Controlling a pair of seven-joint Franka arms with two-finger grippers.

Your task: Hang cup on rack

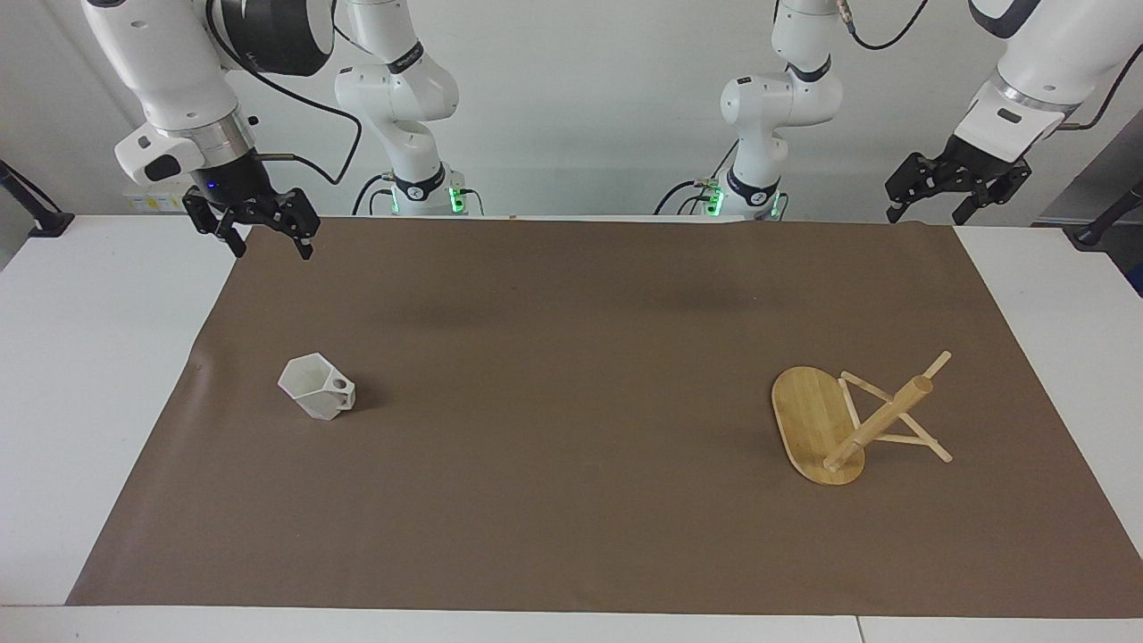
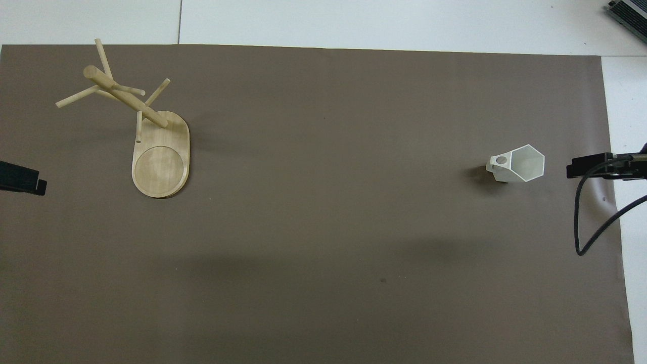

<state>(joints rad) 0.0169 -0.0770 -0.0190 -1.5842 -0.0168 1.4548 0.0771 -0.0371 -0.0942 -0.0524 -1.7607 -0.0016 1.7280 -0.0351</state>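
The white faceted cup (image 1: pixel 314 389) stands upright on the brown mat toward the right arm's end, its pierced handle turned to the left arm's end; it also shows in the overhead view (image 2: pixel 523 164). The bamboo rack (image 1: pixel 814 420) stands on its oval base toward the left arm's end, its pegs bare; it also shows in the overhead view (image 2: pixel 162 151). My right gripper (image 1: pixel 271 246) is open and empty, raised over the mat's corner at the robots' edge, well apart from the cup. My left gripper (image 1: pixel 929 214) is open and empty, raised over the mat's other corner at the robots' edge.
The brown mat (image 1: pixel 571 500) covers most of the white table (image 1: pixel 98 375). A black cable (image 2: pixel 586 222) hangs from the right arm over the mat's edge beside the cup.
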